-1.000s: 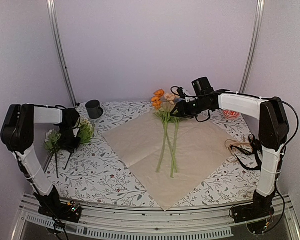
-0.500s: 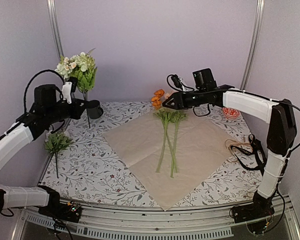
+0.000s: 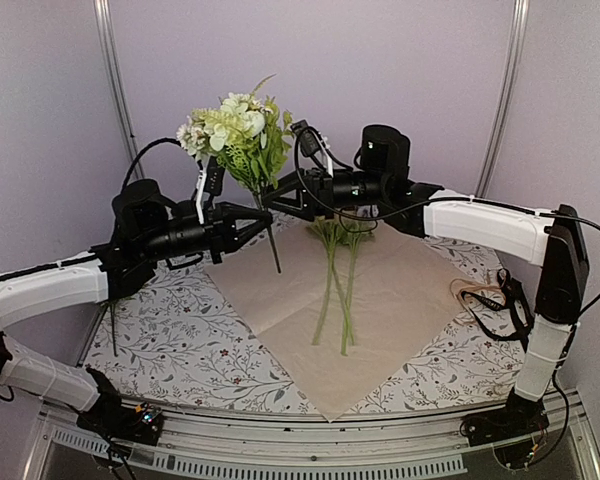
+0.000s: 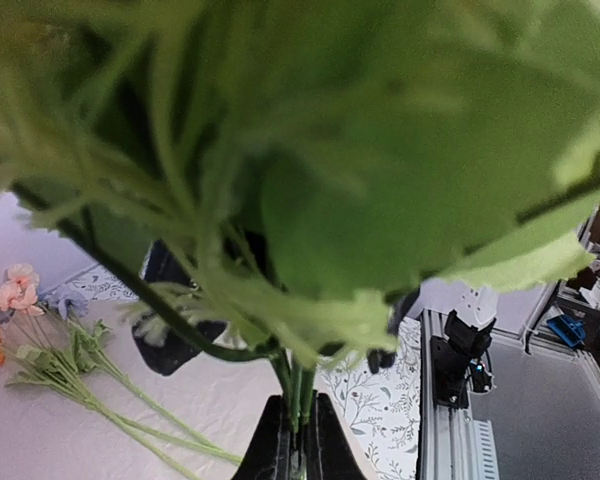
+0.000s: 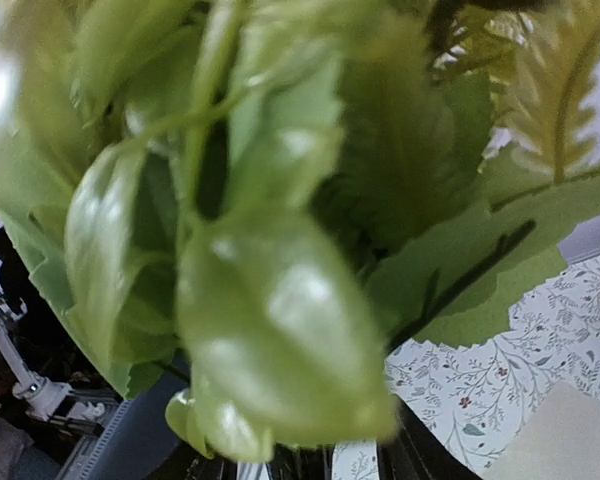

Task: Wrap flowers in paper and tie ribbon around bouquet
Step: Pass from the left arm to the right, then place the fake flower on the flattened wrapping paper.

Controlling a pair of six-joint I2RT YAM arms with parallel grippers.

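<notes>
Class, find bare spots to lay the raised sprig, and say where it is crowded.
Bare: the paper left of the lying stems, and its near corner. Crowded: the far middle, where the left fingers and right fingers meet; the right edge with cord.

Table [image 3: 195, 345] under floral-patterned white cover. Peach paper [image 3: 400, 300] flat at centre, one corner at near edge. Tan cord [image 3: 473, 290] and black ribbon [image 3: 488, 316] at right.
</notes>
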